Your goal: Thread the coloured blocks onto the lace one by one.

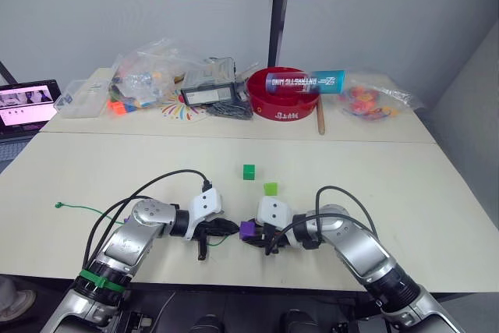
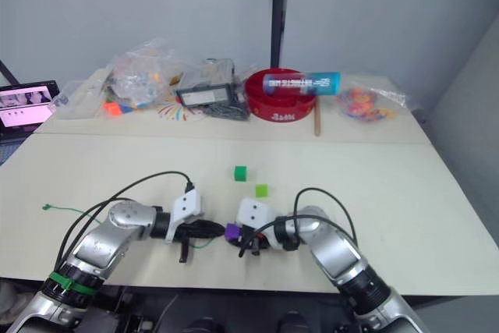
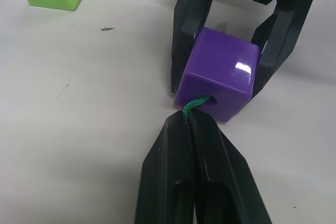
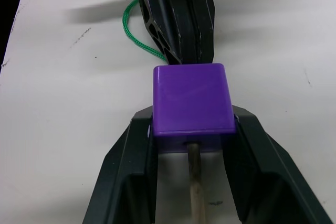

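One purple block (image 4: 192, 98) is on the needle right now, clamped between the right gripper (image 4: 191, 145) fingers near the front edge of the table (image 1: 390, 185), and the pale stiff tip (image 4: 196, 182) of the lace (image 3: 193, 106) pokes out of its far face, in between those fingers. The left gripper (image 3: 195, 129) sits nose to nose with the block, its two fingers pinched tight on the green cord just where it enters the hole. The loose cord trails away under the left arm to its knotted end (image 1: 59, 206) well off to the left. Two more blocks wait just beyond: a light green one (image 1: 270, 189) near the right gripper, a dark green one (image 1: 249, 171) a little further back. That block looks hard, glossy and light, so a flat squeeze across opposite faces should hold it, though the shine suggests it could slip if pushed at an angle. The cord is soft and braided and will buckle if shoved from far back; better to grip it close to the hole, or take the stiff tip where it emerges and draw it through.
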Tool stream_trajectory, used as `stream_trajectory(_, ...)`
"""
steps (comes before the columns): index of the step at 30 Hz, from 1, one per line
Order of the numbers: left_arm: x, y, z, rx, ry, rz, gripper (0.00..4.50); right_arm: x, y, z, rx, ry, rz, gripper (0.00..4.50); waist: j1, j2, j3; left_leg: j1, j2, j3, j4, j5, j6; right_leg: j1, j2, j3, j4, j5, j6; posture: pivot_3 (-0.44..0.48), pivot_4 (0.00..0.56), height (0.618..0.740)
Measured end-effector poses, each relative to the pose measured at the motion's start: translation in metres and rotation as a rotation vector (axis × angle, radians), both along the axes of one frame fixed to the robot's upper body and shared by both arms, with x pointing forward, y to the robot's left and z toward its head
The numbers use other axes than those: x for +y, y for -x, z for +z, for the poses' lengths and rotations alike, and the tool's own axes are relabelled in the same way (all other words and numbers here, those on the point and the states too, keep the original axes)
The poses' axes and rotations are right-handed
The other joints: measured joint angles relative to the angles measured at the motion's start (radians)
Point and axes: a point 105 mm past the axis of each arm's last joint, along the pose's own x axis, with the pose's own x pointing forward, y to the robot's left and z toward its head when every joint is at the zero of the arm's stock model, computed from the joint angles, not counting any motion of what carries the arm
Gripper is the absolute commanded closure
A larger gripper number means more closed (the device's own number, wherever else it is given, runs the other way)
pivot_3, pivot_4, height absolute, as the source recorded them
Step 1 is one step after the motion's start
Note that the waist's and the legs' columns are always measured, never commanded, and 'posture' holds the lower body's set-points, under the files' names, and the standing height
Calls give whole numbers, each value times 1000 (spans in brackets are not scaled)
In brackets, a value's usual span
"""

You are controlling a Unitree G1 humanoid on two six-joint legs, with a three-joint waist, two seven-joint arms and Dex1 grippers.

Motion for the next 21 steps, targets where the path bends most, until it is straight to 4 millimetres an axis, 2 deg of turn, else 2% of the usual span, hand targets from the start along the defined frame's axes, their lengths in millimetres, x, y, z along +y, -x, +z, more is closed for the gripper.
stream_trajectory(3, 2, 2, 1, 14, 17, 9, 2357, -1, 0, -1, 1, 2, -1, 3312, 4, 0, 0, 0, 0, 0, 0, 0, 0, 0, 0, 0, 0, 0, 0, 0, 150, 731)
stream_trajectory(6, -4, 4, 5, 3, 40, -9, 1358, -1, 0, 0, 1, 2, 0, 3312, 4, 0, 0, 0, 0, 0, 0, 0, 0, 0, 0, 0, -1, 0, 0, 0, 150, 731)
stream_trajectory(8, -7, 4, 8, -9, 47, -15, 697, 0, 0, 0, 0, 0, -1, 2237, 3, 0, 0, 0, 0, 0, 0, 0, 0, 0, 0, 0, -1, 0, 0, 0, 150, 731)
stream_trajectory(10, -7, 5, 9, -9, 51, -17, 75, -1, -2, 0, -1, -2, -11, 1607, 2, 0, 0, -1, 0, 0, 0, 0, 0, -1, 0, 0, 0, 0, 0, 0, 150, 731)
stream_trajectory(15, -9, 7, 12, -1, 75, -34, 70, -12, -6, 6, 10, -12, -26, 20, 8, 0, 0, -5, 0, -1, 0, 0, 0, -2, 0, -1, -5, 0, 0, 0, 150, 731)
stream_trajectory(21, -18, 3, 9, 8, 100, -56, 70, -33, 3, 8, 40, 33, 9, 20, 13, 0, 0, -8, -1, -1, 0, -1, 1, -3, -2, -2, -8, 1, 1, 0, 150, 731)
